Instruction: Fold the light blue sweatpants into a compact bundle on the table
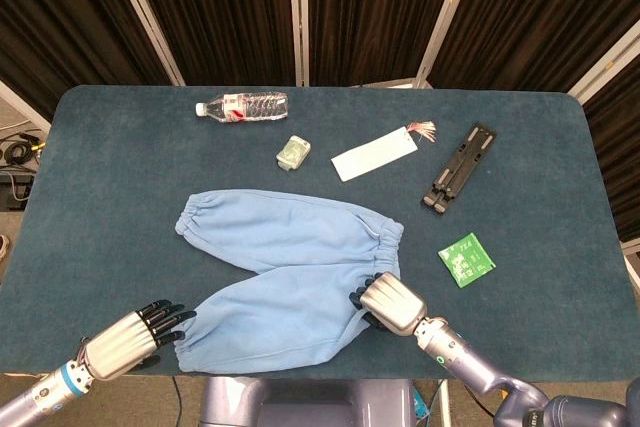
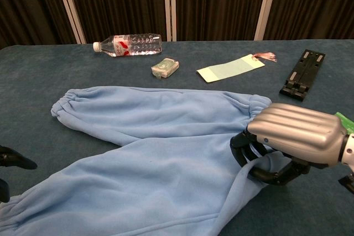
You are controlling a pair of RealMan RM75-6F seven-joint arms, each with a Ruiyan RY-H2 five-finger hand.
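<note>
The light blue sweatpants [image 1: 290, 267] lie flat on the blue table [image 1: 100, 197], waistband to the right and both leg cuffs to the left. My right hand [image 1: 385, 302] is at the near corner of the waistband. Its fingers [image 2: 246, 147] curl around a bunched fold of the sweatpants [image 2: 155, 153]. My left hand [image 1: 130, 342] is low at the near left, fingers apart and empty, just left of the near leg cuff [image 1: 185, 335]. Only the dark fingertips of the left hand [image 2: 14, 161] show in the chest view.
Along the far side lie a water bottle [image 1: 243, 105], a small green pack [image 1: 292, 151], a pale bookmark with a tassel [image 1: 372, 157] and a black folding stand [image 1: 458, 167]. A green sachet [image 1: 466, 259] sits right of the waistband.
</note>
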